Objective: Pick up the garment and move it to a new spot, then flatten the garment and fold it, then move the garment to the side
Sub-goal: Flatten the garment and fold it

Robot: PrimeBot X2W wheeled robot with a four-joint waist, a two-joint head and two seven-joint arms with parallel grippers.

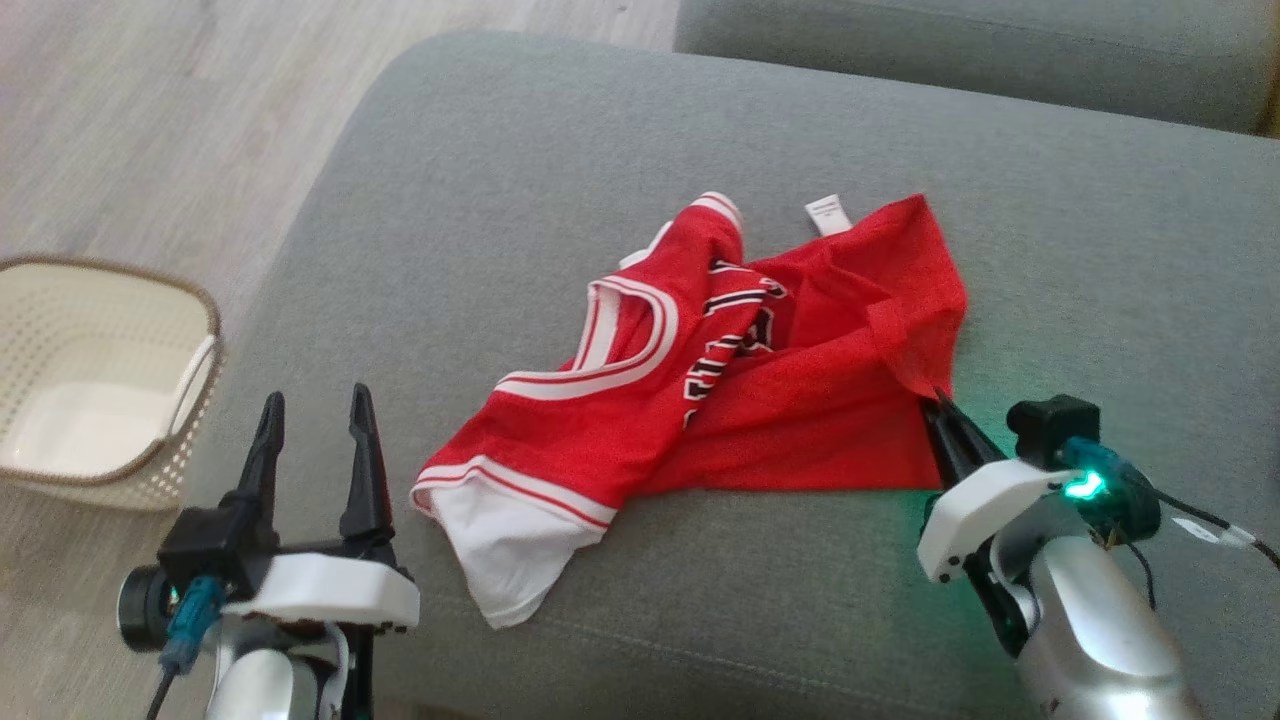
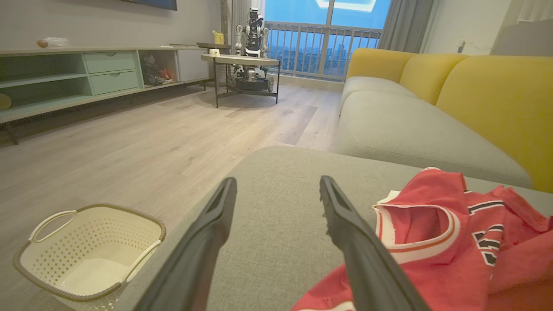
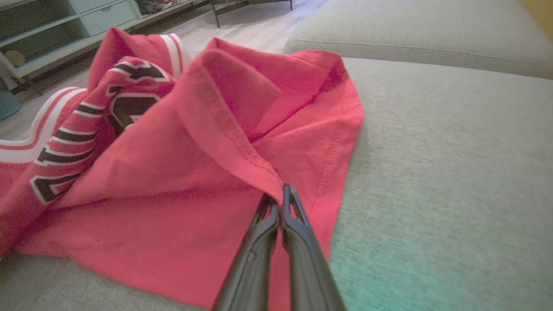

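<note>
Soft, even light all round, and a green glow at the right tool (image 1: 940, 402)!
Head view's slightly grainy, and a green lamp (image 1: 1082, 487) just behind that tool tints the cushion (image 1: 1100, 300) beside it; the garment (image 1: 800, 420) throws only a faint shadow. Far ahead of the left tool (image 2: 276, 188) the window (image 2: 319, 39) shines bright blue, lines bowing at the edges. Right of the right tool, wrist view, cushion's smeared with blur.
</note>
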